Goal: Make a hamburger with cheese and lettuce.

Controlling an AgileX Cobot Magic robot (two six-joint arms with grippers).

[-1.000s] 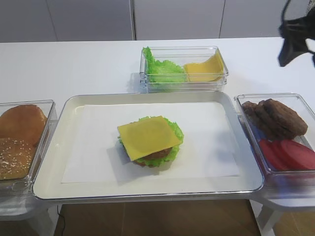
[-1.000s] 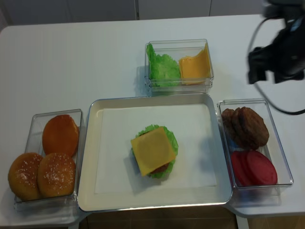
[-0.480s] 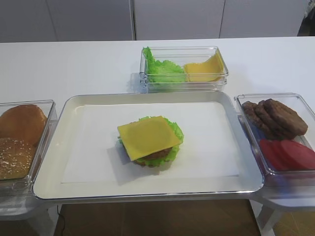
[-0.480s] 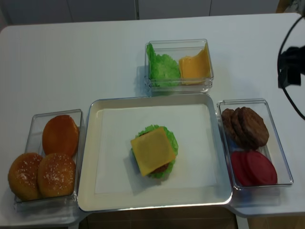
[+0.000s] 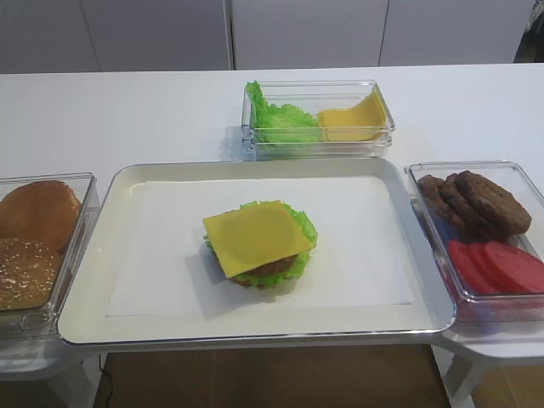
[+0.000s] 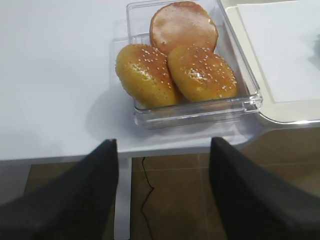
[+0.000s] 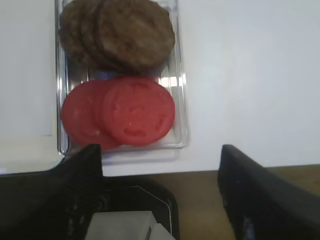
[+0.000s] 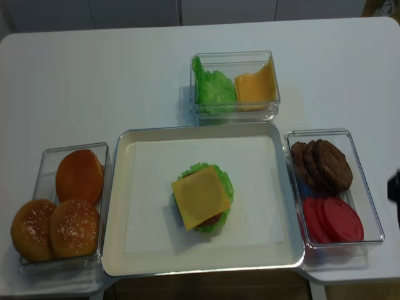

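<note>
The hamburger [image 5: 274,267] sits in the middle of the metal tray [image 5: 93,223]. A yellow cheese [image 5: 257,235] slice lies flat on top, also seen from above [image 8: 201,197]. The lettuce [image 5: 304,226] frill shows round its edges. My right gripper [image 7: 160,156] is open and empty, off the table's front edge below the tomato slices [image 7: 120,112]. My left gripper [image 6: 162,146] is open and empty, off the front edge below the buns [image 6: 175,70]. Neither gripper shows in the first exterior view; a dark bit of the right arm [image 8: 395,187] shows at the right edge of the realsense view.
A clear box at the back holds spare lettuce [image 5: 282,121] and spare cheese [image 5: 353,121]. A box at the right holds patties [image 5: 476,204] and tomato slices [image 5: 501,265]. A box at the left holds buns [image 5: 34,229].
The right arm left the back right corner and moved to the front right, beyond the table edge. The hamburger and boxes have not moved.
</note>
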